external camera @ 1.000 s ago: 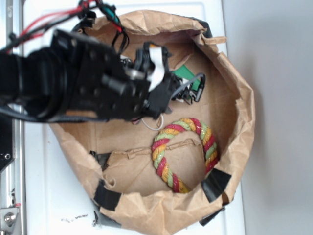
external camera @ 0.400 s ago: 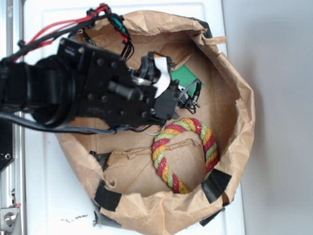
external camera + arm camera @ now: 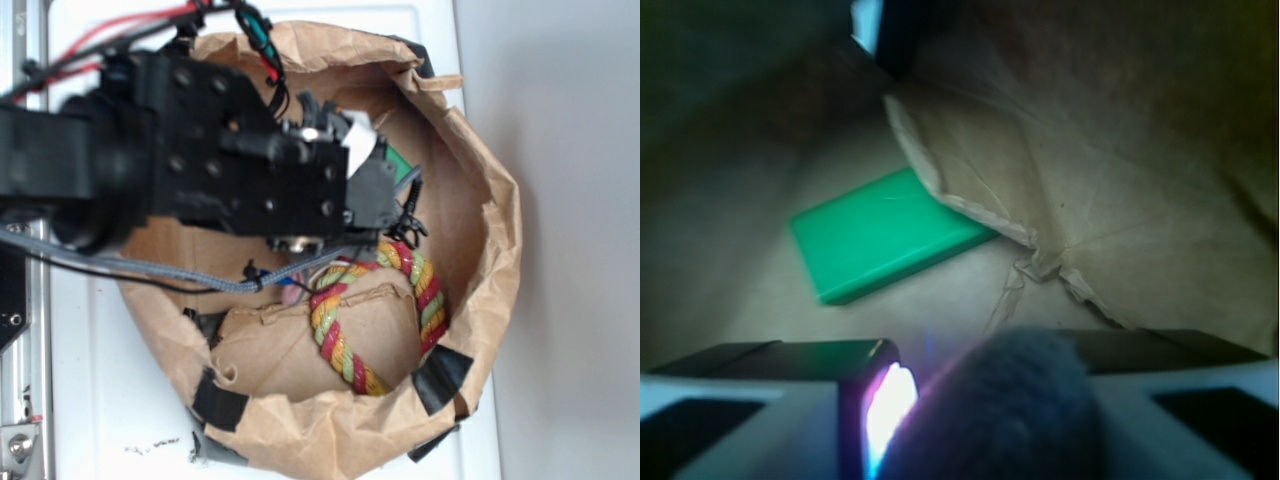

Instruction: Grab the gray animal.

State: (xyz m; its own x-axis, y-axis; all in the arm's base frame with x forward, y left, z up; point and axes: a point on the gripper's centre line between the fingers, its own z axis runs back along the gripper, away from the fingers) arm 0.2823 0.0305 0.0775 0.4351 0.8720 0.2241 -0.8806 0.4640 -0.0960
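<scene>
Jaws look pinched on the small dark-gray felt animal toy (image 3: 995, 405), which bulges right at the black gripper (image 3: 400, 205).

I judge the grab made beside the striped rope ring (image 3: 378, 312), green flat block (image 3: 885, 232) below. Next I'd lift clear of the brown paper bag (image 3: 490, 250).

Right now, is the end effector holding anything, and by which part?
Apparently the gray animal: its fuzzy rounded body sits right at the end effector. The exact contact is hidden.
</scene>
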